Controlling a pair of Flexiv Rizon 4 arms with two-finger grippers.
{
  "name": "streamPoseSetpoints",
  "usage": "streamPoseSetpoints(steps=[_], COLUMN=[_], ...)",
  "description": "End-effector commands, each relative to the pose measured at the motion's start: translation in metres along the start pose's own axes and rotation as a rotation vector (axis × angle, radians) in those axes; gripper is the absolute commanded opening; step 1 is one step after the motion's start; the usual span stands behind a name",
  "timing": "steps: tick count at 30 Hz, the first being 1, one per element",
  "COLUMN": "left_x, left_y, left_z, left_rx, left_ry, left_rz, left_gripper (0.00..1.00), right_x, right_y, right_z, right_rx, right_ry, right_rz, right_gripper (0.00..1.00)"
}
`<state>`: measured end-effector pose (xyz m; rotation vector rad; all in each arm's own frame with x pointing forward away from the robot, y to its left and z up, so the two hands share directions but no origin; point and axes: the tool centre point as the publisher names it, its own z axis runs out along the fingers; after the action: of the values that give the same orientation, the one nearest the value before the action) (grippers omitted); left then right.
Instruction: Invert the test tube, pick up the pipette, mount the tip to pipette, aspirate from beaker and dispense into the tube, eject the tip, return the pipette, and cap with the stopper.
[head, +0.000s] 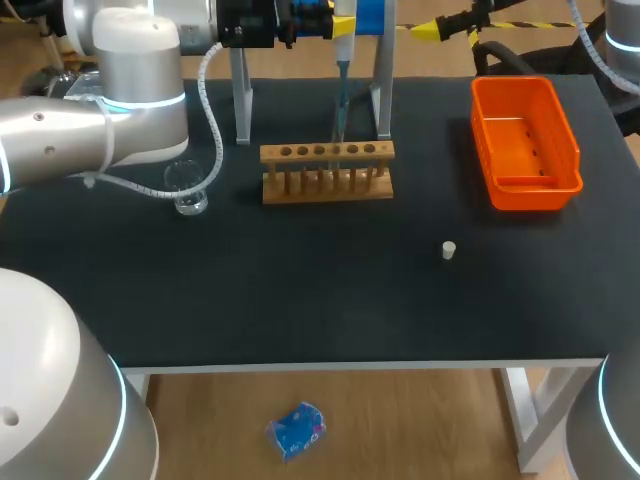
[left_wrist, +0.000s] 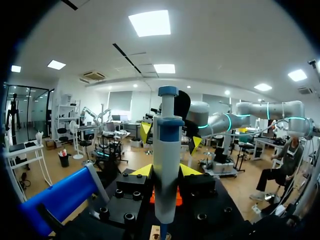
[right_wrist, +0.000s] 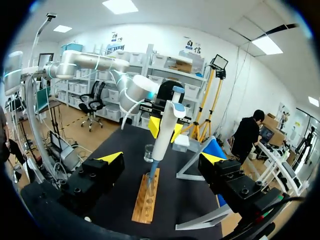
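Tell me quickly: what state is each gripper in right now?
Left gripper: closed on the pipette, which stands upright between its fingers.
Right gripper: open, holding nothing.

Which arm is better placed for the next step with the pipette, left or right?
Left. The left gripper is shut on the pipette, upright over the wooden test tube rack. The right gripper is open and holds nothing.
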<state>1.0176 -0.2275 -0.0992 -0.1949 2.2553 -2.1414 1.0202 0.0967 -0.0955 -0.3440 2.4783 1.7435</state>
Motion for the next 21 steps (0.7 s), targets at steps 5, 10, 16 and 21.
streamPoseSetpoints(steps=[5,10,16,21], left_x=[0.001,0.001,0.001,0.001], left_y=[-0.001,-0.001,-0.001,-0.001], left_z=[0.000,0.000,0.000,0.000], left_rx=[0.000,0.000,0.000,0.000], left_ry=[-0.002,-0.002,-0.002,-0.002], left_rz=[-0.001,-0.001,-0.001,-0.001], left_gripper=[0.00,0.00,0.00,0.00], right_x=[-0.018,-0.023,-0.027,-0.034], right_y=[0.016,0.040,0.067,0.082], right_z=[-0.006,-0.007,-0.001,0.004], right_rx=[-0.059,-0.125,-0.188,-0.219], right_ry=[0.039,0.090,0.109,0.115], right_rz=[0.097,0.107,0.102,0.108], right_gripper=[1.00,1.00,1.00,1.00])
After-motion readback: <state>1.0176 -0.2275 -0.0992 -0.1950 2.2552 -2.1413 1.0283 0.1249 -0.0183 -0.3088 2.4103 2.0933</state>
